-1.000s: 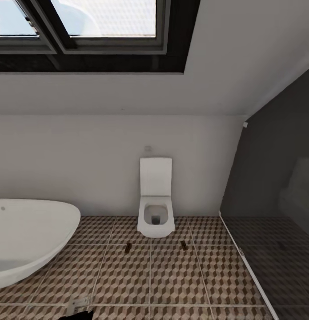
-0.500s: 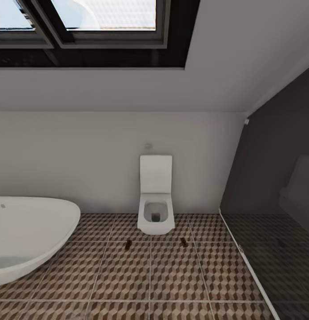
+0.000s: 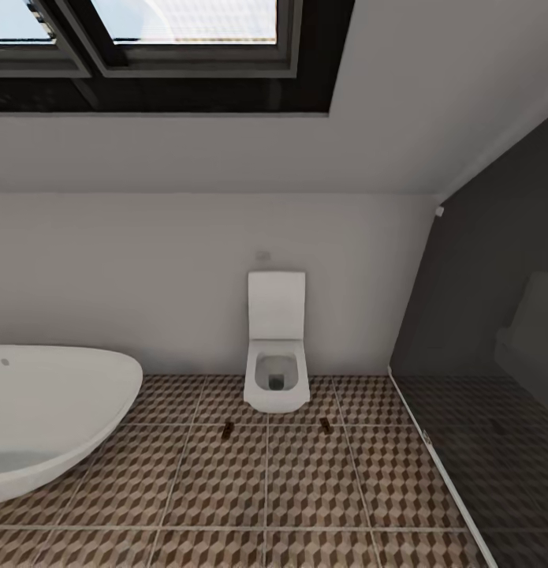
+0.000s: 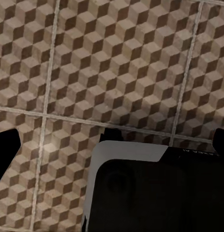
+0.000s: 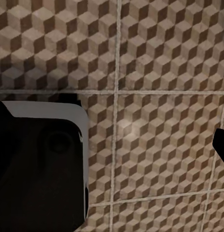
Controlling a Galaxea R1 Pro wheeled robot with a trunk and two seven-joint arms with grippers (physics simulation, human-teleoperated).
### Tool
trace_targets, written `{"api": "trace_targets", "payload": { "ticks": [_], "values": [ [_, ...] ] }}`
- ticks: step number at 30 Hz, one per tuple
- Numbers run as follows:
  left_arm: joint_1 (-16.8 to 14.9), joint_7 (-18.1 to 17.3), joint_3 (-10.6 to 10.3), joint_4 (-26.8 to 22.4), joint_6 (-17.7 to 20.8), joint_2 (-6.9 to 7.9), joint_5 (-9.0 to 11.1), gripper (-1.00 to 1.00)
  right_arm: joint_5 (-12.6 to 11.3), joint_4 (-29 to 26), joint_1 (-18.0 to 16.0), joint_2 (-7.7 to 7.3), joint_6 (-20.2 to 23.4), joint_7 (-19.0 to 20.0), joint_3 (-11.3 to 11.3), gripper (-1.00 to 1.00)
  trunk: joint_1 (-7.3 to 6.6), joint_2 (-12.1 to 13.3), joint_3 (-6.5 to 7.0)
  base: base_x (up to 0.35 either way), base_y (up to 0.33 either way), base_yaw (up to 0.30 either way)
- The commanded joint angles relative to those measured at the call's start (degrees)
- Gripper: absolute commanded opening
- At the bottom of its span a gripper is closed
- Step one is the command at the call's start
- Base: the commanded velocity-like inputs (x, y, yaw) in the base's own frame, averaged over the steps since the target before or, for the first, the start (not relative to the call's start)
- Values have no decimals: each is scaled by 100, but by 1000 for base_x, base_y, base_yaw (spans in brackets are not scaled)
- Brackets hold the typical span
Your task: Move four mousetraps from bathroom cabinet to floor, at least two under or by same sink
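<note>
Matt cube-printed tiles cover the bathroom floor; the toilet and bathtub look smooth, glossy white.

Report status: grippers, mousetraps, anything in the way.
Grippers: state unclear, wrist views look down at floor. Two small brown pieces, likely mousetraps, lie on tiles flanking the toilet. Tub at left; path open.

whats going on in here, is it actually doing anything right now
Nothing is being handled. The head view faces a toilet with a bathtub to its left. Two small brown objects, likely mousetraps, already lie on the bathroom floor in front of the toilet. Both wrist views look down at bare tiles.
</note>
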Motion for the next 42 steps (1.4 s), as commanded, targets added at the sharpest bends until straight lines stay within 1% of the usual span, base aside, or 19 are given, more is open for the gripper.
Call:
{"api": "trace_targets", "payload": {
  "ticks": [1,4,10,11,16,19,23,28,42],
  "values": [
    [25,-24,-49,8,-18,-14,55,100,59,17,10,8,-23,-20,-49,100,3,-11,-17,0,0,0],
    [106,-25,-51,8,-14,-50,14,100,56,17,48,32,-23,-17,-49,100,3,-11,-34,0,0,0],
    [263,-25,-53,8,-12,-130,-153,100,55,17,155,52,-23,21,-49,100,3,-11,-58,0,0,0],
    [263,-25,-53,8,-12,-130,-153,100,55,17,155,52,-23,21,-49,100,3,-11,-61,0,0,0],
    [361,-25,-54,8,-12,-193,-332,100,55,17,250,67,-28,82,-49,100,3,-11,-69,0,0,0],
    [406,-25,-54,8,-10,-216,-433,100,53,17,293,72,-53,107,-49,100,3,-11,-70,0,0,0],
    [472,-23,-54,8,-10,-228,-497,100,49,17,324,74,-79,118,-49,100,3,-11,-72,0,0,0],
    [537,-18,-54,8,-12,-237,-542,100,45,17,347,65,-85,124,-49,100,3,-11,-73,0,0,0],
    [572,24,-48,6,-22,-233,-548,100,73,3,357,63,-111,127,-64,100,3,-11,-73,0,0,0]
  ]
}}
